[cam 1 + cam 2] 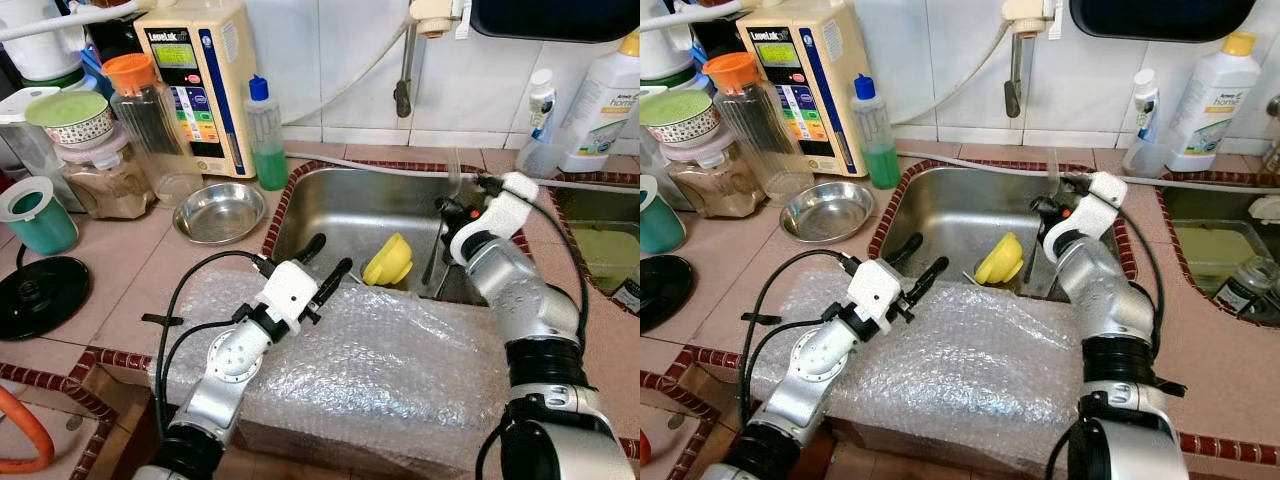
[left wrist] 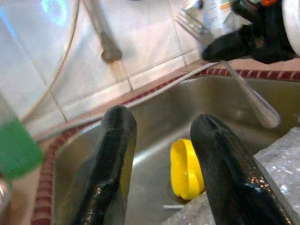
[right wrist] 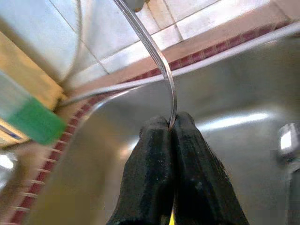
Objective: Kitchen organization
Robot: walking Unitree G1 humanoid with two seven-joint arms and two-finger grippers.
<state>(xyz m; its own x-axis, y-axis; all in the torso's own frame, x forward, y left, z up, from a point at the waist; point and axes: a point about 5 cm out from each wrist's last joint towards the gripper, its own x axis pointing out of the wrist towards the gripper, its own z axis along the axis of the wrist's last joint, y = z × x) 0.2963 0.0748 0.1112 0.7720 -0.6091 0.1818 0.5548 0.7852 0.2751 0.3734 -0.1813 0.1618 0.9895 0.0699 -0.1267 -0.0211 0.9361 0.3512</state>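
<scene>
- Fork [image 3: 161, 65] first: we hold it in our right end effector [image 3: 171, 129], whose two black fingers are pressed together on its neck, tines pointing up and away toward the tiled wall, above the right part of the steel sink [image 1: 350, 215].
- We judge the fork light and rigid, but thin, smooth and slippery. Pinched only at its neck, it could pivot or slide between the pads, so a hold nearer the middle of the handle would serve better.
- Our left end effector [image 1: 330, 262] hangs over the near left edge of the sink with its fingers apart and nothing between them, above the bubble wrap [image 1: 400, 370] spread on the near desk.
- A yellow plastic piece [image 1: 388, 262] lies in the sink between the two arms. It looks light, hard and rounded, so we would take it across its rim.
- A steel bowl [image 1: 218, 212] stands on the desk left of the sink, well apart from both arms.
</scene>
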